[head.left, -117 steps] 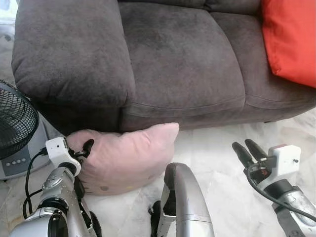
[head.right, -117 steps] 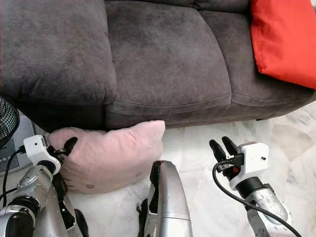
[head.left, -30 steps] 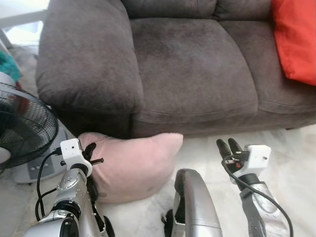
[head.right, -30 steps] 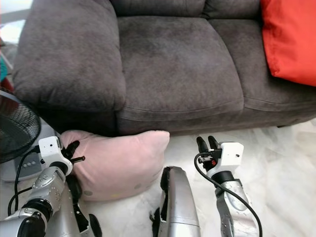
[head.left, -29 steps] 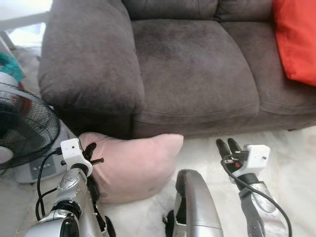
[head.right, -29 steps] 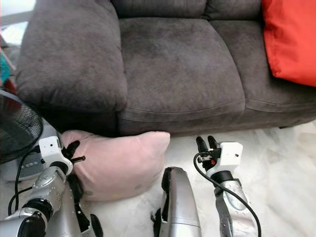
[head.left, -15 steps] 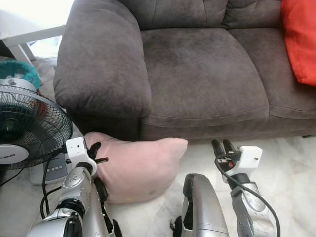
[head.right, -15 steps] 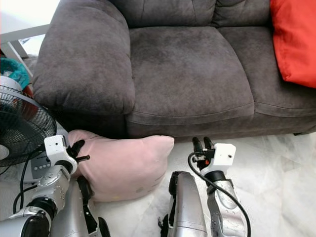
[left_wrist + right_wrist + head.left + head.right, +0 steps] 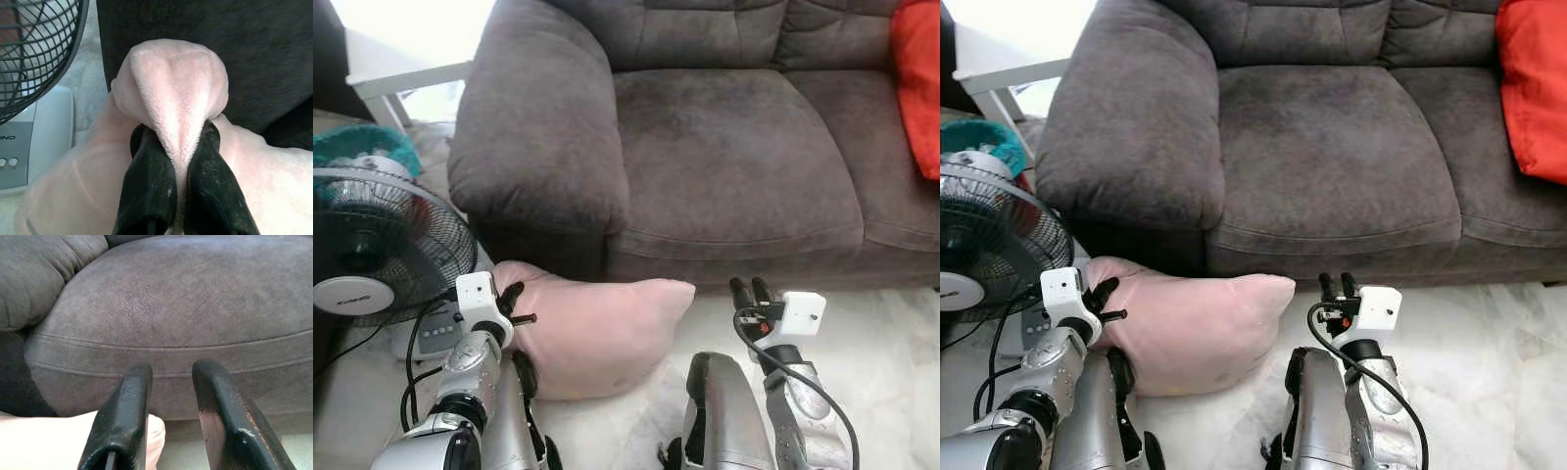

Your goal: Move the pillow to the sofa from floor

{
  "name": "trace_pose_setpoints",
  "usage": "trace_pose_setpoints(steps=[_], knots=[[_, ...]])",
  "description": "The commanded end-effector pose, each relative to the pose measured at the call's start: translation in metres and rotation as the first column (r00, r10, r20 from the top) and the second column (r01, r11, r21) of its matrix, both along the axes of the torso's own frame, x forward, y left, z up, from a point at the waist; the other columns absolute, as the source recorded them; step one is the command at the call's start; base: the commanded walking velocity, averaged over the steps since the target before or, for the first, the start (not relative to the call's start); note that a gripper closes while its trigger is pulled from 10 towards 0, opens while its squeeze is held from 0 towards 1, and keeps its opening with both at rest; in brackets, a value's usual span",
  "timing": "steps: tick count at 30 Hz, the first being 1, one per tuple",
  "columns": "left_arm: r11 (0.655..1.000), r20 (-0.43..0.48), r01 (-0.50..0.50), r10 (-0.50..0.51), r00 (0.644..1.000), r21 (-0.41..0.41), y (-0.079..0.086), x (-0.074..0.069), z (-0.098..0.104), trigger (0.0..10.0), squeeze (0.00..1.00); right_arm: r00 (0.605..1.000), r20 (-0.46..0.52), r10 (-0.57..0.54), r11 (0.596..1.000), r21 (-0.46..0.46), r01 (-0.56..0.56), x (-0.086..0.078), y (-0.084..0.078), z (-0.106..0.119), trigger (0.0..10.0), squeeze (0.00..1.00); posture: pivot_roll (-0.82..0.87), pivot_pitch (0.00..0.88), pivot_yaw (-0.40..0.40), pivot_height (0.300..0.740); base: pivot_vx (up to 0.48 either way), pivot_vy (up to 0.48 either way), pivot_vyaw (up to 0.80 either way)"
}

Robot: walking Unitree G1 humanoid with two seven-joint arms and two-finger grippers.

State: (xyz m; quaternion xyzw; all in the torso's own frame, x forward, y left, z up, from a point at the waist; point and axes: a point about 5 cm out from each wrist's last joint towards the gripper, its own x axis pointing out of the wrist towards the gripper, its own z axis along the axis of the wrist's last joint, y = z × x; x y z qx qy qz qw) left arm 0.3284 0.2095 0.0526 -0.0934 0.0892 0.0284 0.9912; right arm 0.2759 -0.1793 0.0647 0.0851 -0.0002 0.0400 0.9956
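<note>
Pillow [image 9: 597, 333], pink, lies on the floor [image 9: 891, 333] at lower centre-left of the frame, against the sofa [image 9: 724, 147] base beside a fan [image 9: 372, 245]. Left gripper [image 9: 177, 161] fingers pinch its corner. Right gripper [image 9: 171, 401] hovers lower right of centre, fingers narrowly apart, empty.

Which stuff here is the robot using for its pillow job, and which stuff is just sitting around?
For the job:
- pink pillow, on the floor against the sofa front
- grey sofa, where it should go
- left end effector, pinching a pillow corner
- right end effector, open, holding nothing

Just sitting around:
- fan, beside the sofa arm
- orange cushion, on the sofa
</note>
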Motion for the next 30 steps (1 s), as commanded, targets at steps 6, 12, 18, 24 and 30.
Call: trace_pose_setpoints(steps=[6,12,18,24,30], knots=[[0.999,0.150,-0.027,0.022,0.988,0.026,0.0046,0.0106,0.0276,10.0,0.00,1.000,-0.023,-0.021,1.000,-0.015,0.020,-0.0021,-0.0047,-0.0072,10.0,0.00,0.03,0.079,-0.038,0.477,-0.292,0.000,0.00],[0.999,0.151,-0.026,0.022,0.988,0.027,0.0050,0.0103,0.0275,10.0,0.00,1.000,-0.014,-0.023,1.000,-0.018,0.023,-0.0007,-0.0053,-0.0056,10.0,0.00,0.03,0.079,-0.036,0.477,-0.296,0.000,0.00],[0.999,0.150,-0.026,0.021,0.988,0.032,0.0044,0.0113,0.0288,10.0,0.00,0.999,-0.014,-0.034,0.999,-0.021,0.033,-0.0014,-0.0063,-0.0064,10.0,0.00,0.03,0.081,-0.032,0.477,-0.194,0.000,0.00],[0.999,0.142,-0.020,0.014,0.990,0.040,0.0024,0.0110,0.0273,10.0,0.00,0.999,-0.014,-0.033,0.999,-0.020,0.033,-0.0019,-0.0059,-0.0074,10.0,0.00,0.03,0.081,-0.034,0.477,0.000,0.000,0.00],[0.999,0.140,-0.017,0.011,0.990,0.046,0.0016,0.0098,0.0259,10.0,0.00,1.000,-0.007,-0.031,0.999,-0.020,0.031,-0.0009,-0.0056,-0.0064,10.0,0.00,0.03,0.080,-0.038,0.489,0.000,0.000,0.00]])
